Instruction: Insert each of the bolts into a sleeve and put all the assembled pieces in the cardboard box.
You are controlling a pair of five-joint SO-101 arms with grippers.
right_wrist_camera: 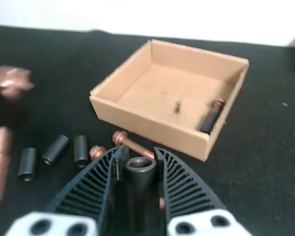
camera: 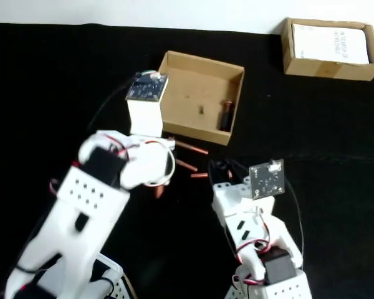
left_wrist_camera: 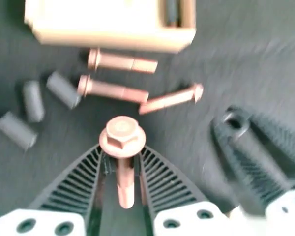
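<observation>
Black cloth (camera: 336, 187) covers the table, with bare stretches on either side of the cardboard box (camera: 199, 103) and on its near side. Nearest the arms' bases, well short of the box's near wall, the left gripper (left_wrist_camera: 122, 147) is clamped on a copper bolt (left_wrist_camera: 121, 136), gripping the shank with the flanged head standing clear of the fingertips. Beside it, with a gap of bare cloth between them, the right gripper (right_wrist_camera: 139, 152) is closed around a black sleeve (right_wrist_camera: 140, 169), whose open end faces out past the fingers. Farther toward the box, three loose bolts (left_wrist_camera: 113, 90) lie flat, the farthest just beside the near wall and roughly parallel to it. Three spare sleeves (left_wrist_camera: 33, 101) lie on their sides off the box's near corner on the left arm's side, apart from one another. Inside the box, one assembled piece (right_wrist_camera: 210, 115) rests along the side wall on the right arm's side, the floor around it otherwise open. Beyond, well apart from the box, a second carton (camera: 330, 50) sits at the cloth's far edge.
</observation>
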